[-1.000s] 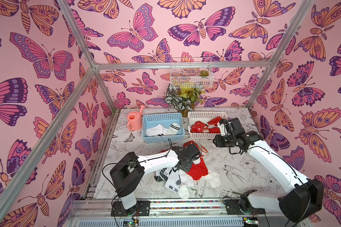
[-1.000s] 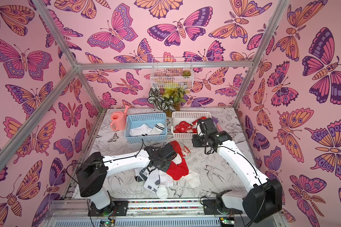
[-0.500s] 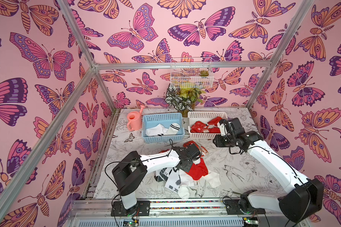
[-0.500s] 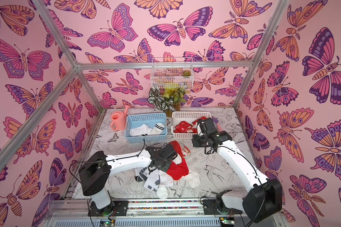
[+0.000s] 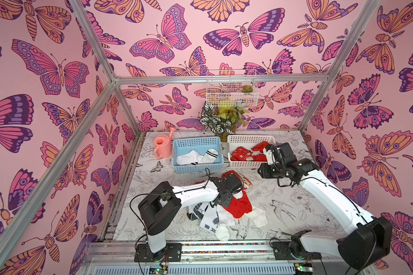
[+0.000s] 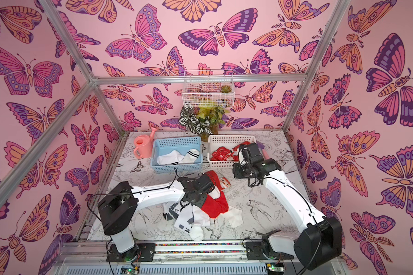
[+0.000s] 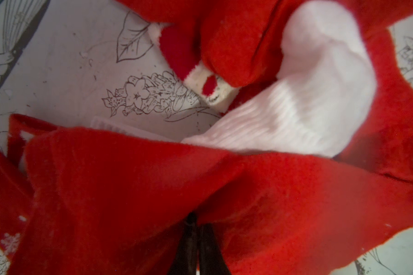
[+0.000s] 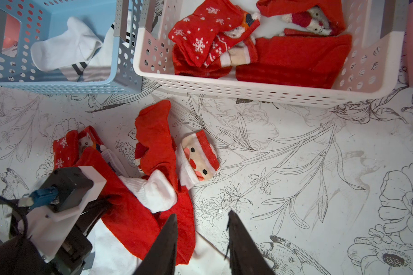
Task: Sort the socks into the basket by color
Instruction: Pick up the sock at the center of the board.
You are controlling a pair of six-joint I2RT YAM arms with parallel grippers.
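A loose pile of red and white socks (image 5: 224,212) lay on the flower-printed table (image 5: 284,197), in front of two baskets. The left gripper (image 7: 194,222) had its jaws pressed together on a fold of a plain red sock (image 7: 141,190) in that pile. White striped socks (image 5: 196,157) lay in the blue basket (image 5: 177,164), and red socks (image 5: 241,153) in the white basket (image 5: 243,164) beside it. The right gripper (image 8: 202,214) hung near the white basket, jaws partly spread, holding nothing.

The walls (image 5: 57,71) are pink with big butterflies, and shiny metal bars (image 5: 215,79) run along the corners. The tabletop (image 5: 284,202) is white with drawn flowers and birds.
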